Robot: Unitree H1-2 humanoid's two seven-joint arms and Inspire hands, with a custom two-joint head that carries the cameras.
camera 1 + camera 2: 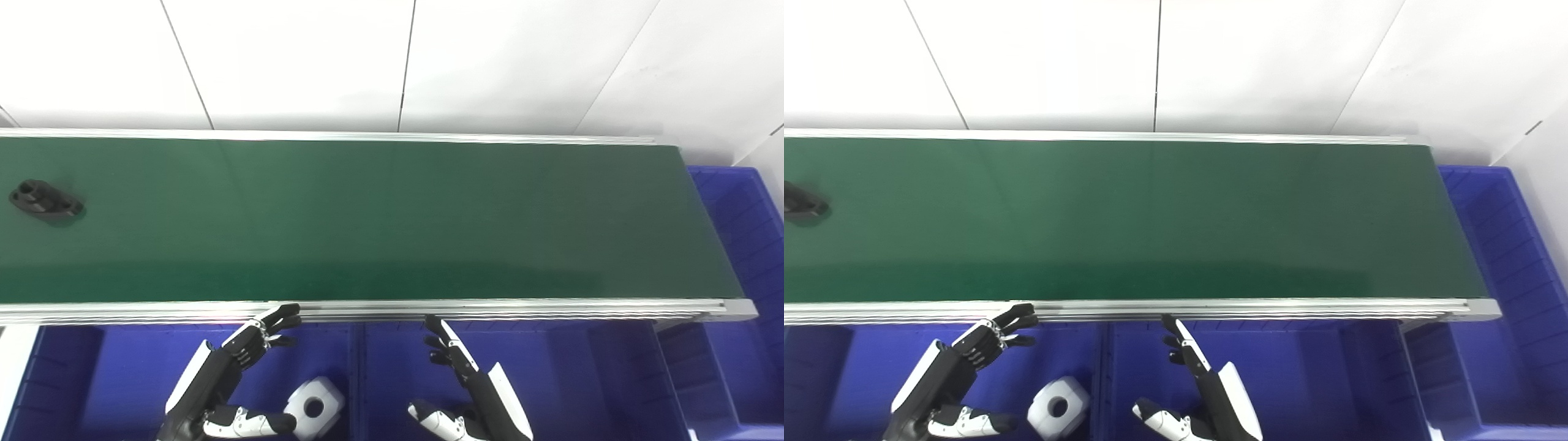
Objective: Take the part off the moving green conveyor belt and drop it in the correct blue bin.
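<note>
Fingers [269,327] of the left hand [211,383] are spread apart and nothing is held; their tips are seen near the conveyor's front rail [490,306]. Fingers [447,346] of the right hand [474,392] are likewise extended apart, with nothing held. Both hands are raised over the blue bins [551,380] below the rail. A white part with a round hole [314,406] is contained in the left bin [122,367], just beside the left hand's thumb. A black part [46,200] is carried on the green conveyor belt [392,220] at its far left. Another blue bin [744,220] is placed at the belt's right end.
</note>
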